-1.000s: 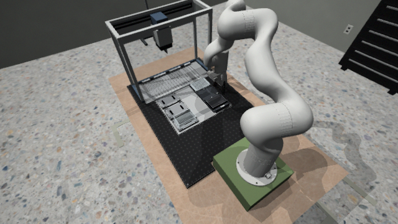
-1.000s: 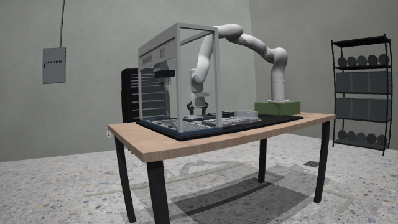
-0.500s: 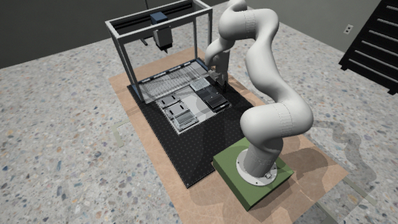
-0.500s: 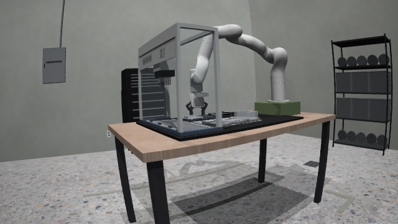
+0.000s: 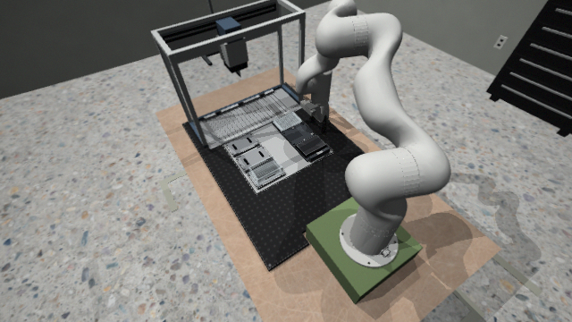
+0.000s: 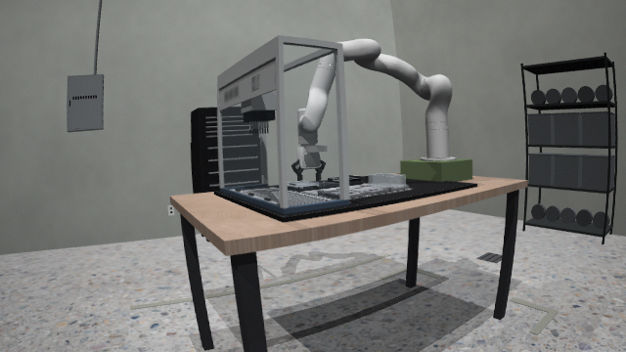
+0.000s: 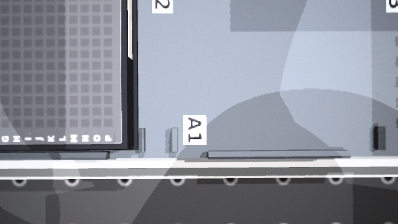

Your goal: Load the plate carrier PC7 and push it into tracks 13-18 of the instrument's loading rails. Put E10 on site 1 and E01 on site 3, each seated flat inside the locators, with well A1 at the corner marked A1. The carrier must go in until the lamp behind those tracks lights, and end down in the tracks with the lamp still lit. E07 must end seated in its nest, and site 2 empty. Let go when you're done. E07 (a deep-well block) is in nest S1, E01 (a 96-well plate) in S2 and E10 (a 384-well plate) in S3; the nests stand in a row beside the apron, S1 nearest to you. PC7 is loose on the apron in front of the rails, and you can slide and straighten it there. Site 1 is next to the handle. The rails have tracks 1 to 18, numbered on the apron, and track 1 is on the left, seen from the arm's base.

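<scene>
The carrier PC7 lies on the right side of the apron in front of the rails. In the wrist view the 384-well plate E10 sits flat on site 1, beside site 2, which is bare and shows its A1 mark. A pale plate, apparently E01, lies on the far site. E07, a tall block, stands in the nearest nest on the left. My gripper is open and empty, low over the carrier's right edge. The fingers do not show in the wrist view.
The instrument's frame with its pipetting head stands over the rails. The two farther nests look empty. The black perforated mat runs along the carrier's outer edge. The arm's green base is at the table's near end.
</scene>
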`<state>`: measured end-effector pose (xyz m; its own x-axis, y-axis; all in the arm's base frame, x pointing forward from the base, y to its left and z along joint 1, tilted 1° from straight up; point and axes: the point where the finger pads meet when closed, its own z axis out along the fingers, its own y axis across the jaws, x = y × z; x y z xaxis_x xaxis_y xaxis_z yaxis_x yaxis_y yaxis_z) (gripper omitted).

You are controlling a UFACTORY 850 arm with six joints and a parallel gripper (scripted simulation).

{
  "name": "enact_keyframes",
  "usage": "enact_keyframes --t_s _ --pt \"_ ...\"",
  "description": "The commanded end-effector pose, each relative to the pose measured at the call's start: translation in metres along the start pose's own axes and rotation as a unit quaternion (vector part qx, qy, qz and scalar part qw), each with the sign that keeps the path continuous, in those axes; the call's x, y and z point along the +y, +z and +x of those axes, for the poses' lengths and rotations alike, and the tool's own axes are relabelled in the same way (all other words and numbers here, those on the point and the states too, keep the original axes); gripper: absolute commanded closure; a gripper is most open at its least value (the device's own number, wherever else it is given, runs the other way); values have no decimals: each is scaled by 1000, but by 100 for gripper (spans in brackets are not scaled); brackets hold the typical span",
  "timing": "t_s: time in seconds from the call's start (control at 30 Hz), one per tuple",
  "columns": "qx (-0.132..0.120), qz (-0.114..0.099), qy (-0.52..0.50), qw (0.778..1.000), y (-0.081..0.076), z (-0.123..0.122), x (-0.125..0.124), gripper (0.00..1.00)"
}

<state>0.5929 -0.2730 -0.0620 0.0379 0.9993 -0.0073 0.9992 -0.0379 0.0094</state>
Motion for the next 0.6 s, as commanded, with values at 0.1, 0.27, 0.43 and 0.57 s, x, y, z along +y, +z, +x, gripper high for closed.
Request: enact_keyframes --t_s 0.1,0.27,0.43,0.57 --pt "0 -1 0 1000 -1 -3 1 0" --pt "0 -1 0 1000 -1 -7 1 0" --pt "0 -1 0 1000 -1 -10 1 0" --pt "0 -1 0 1000 -1 -11 1 0"
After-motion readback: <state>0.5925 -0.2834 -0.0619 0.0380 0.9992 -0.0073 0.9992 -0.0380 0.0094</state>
